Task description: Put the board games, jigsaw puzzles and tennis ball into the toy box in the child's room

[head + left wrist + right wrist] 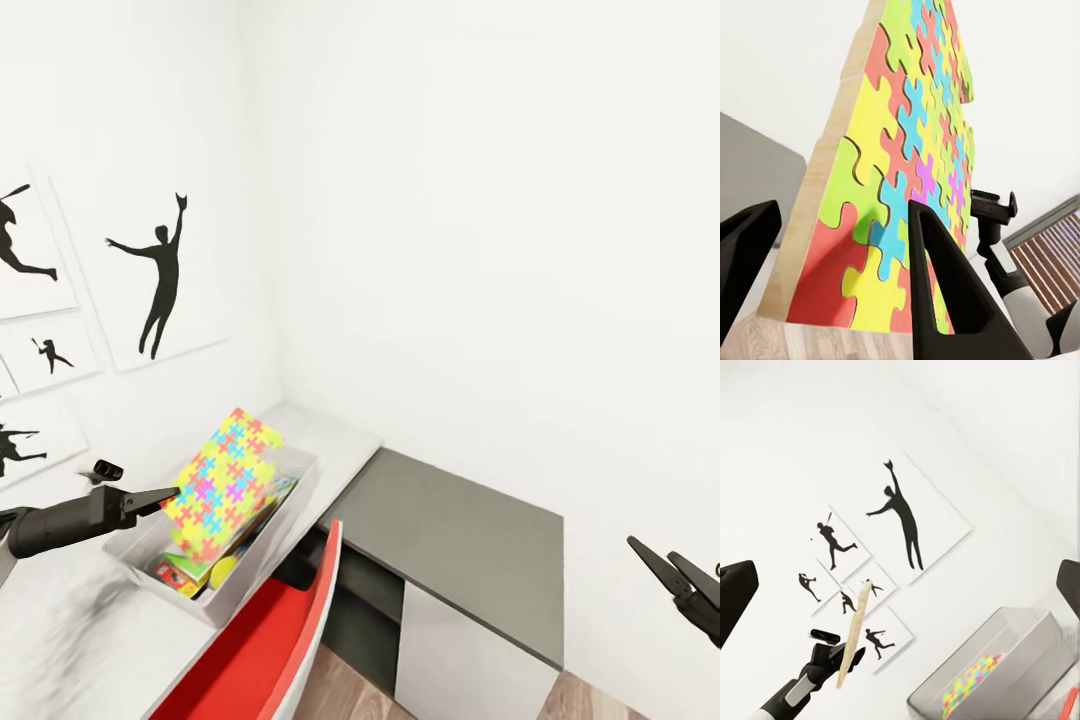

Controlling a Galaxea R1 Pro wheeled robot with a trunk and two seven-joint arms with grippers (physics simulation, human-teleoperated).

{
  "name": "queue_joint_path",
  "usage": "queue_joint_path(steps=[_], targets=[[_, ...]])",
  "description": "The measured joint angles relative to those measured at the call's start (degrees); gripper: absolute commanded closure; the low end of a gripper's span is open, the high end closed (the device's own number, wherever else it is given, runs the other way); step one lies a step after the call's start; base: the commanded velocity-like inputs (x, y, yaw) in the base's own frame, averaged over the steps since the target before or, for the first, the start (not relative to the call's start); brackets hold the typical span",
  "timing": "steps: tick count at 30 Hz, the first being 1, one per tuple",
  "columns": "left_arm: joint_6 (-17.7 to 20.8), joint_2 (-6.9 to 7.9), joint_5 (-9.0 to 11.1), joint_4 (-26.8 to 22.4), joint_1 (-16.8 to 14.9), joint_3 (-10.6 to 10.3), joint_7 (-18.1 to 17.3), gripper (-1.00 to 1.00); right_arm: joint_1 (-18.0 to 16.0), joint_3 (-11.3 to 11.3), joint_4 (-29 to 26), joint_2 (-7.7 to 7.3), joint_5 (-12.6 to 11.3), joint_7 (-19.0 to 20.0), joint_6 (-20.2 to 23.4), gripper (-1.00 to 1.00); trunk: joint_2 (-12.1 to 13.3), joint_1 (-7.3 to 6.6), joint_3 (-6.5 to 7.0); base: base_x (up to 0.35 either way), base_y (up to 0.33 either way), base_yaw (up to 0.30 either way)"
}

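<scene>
My left arm reaches across over the toy box (290,500), left gripper (172,494) clamped on a tilted jigsaw puzzle (222,485). My right gripper (668,572) hangs spread, empty.

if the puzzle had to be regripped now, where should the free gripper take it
Probably the top edge, from above. The puzzle is a thin slab standing tilted over the toy box; the left gripper pinches its side edge, leaving the top free for the open right gripper.
</scene>
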Motion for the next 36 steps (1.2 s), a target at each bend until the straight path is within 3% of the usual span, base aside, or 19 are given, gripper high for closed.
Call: queue_joint_path(steps=[9,14,16,19,20,23,28,36], targets=[[0.2,-0.05,-0.5,0.8,-0.1,0.3,0.5,1.00,0.0,0.0,0.0,-0.28,-0.1,0.0,0.0,-1.00,0.0,0.01,0.02,0.007,-0.009,-0.004],[2.5,-0.09,-1.8,1.5,-0.7,0.6,11.5,1.00,0.0,0.0,0.1,-0.35,-0.1,0.0,0.0,-1.00,0.0,0.01,0.02,0.000,0.000,0.000],[3.5,-0.07,-1.7,1.5,-1.6,0.6,13.8,1.00,0.0,0.0,0.1,-0.37,-0.1,0.0,0.0,-1.00,0.0,0.01,0.03,0.000,0.000,0.000],[4.3,-0.11,-1.8,2.3,-5.0,0.6,17.9,1.00,0.0,0.0,0.0,-0.36,-0.1,0.0,0.0,-1.00,0.0,0.01,0.03,0.000,0.000,0.000],[4.2,-0.33,-2.0,5.0,-7.1,0.6,22.9,1.00,0.0,0.0,0.0,-0.42,-0.1,0.0,0.0,-1.00,0.0,0.01,0.03,0.000,0.000,0.000],[4.7,-1.62,-1.4,7.1,-10.1,0.6,28.4,1.00,0.0,0.0,0.1,-0.40,-0.1,0.0,0.0,-1.00,0.0,0.01,0.03,0.000,0.000,0.000],[4.7,-3.25,-1.7,7.6,-11.3,0.5,30.5,1.00,0.0,0.0,0.1,-0.42,-0.1,0.0,0.0,-1.00,0.0,0.01,0.03,0.004,0.000,0.000],[4.6,-4.61,-1.9,7.7,-11.4,0.5,33.7,1.00,0.0,0.0,0.1,-0.42,-0.1,0.0,0.0,-1.00,0.0,0.00,0.02,0.091,0.001,0.000]])
